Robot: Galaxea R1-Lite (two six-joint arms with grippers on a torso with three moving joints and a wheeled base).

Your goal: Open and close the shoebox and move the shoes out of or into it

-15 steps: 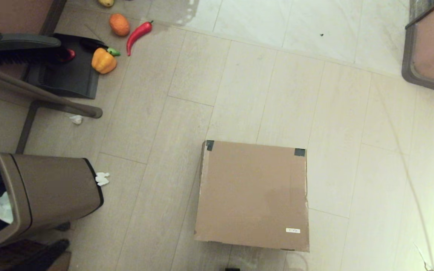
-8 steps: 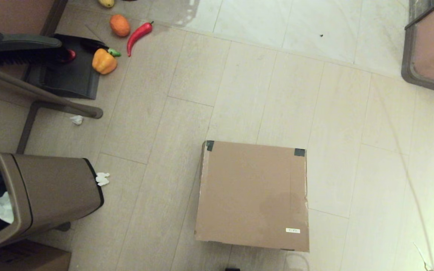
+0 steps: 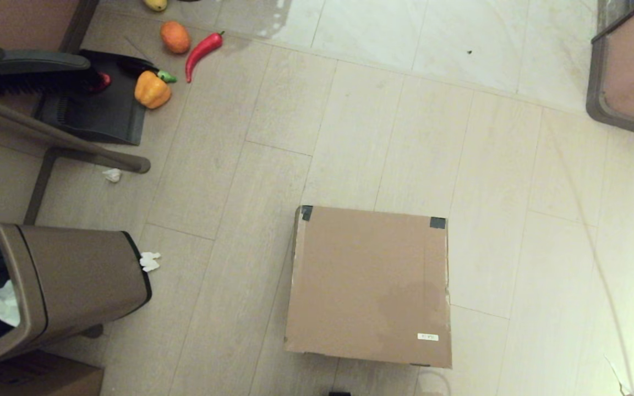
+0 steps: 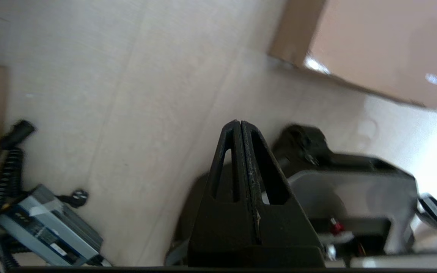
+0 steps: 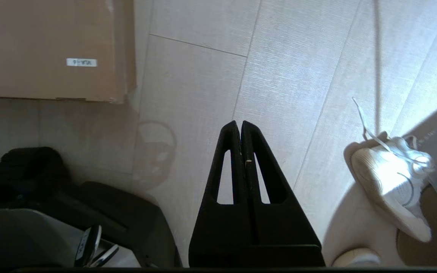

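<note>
Gone since a second ago: the dark shape at the lower left corner of the head view, leaving a darker cardboard box [image 3: 31,379] exposed there, cut off by the frame edge. Shoebox position unchanged.

Shoebox [image 3: 369,286] sits shut on the floor [image 3: 350,126], lower centre of the head view; flat plain brown cardboard, dark tape on both far lid corners, small white label [image 3: 427,336] near its near right corner. Contents hidden under the lid; no slides seen anywhere. Faint darker patch on the lid above the label.

Neither arm shows in the head view. Left claw [image 4: 240,127]: black, tapered fingers pressed together, holding nothing, hanging over bare floor with the shoebox [image 4: 374,49] well apart in the upper right of its view. Right claw [image 5: 240,127]: same, fingers closed flat together, empty, shoebox corner [image 5: 47,49] at upper left of its view.

Left wrist picture blurred; a grey device with coiled black cable [image 4: 36,223] at lower left.

Surroundings: pale wood-grain floor planks; brown plastic trash bin [image 3: 58,286] at left, white tissue inside; black dustpan [image 3: 94,104] and brush at upper left with orange pepper [image 3: 152,89], red chilli [image 3: 202,50], orange fruit [image 3: 175,36]. White laced sneaker [image 5: 393,189] at right of the right wrist view.
</note>
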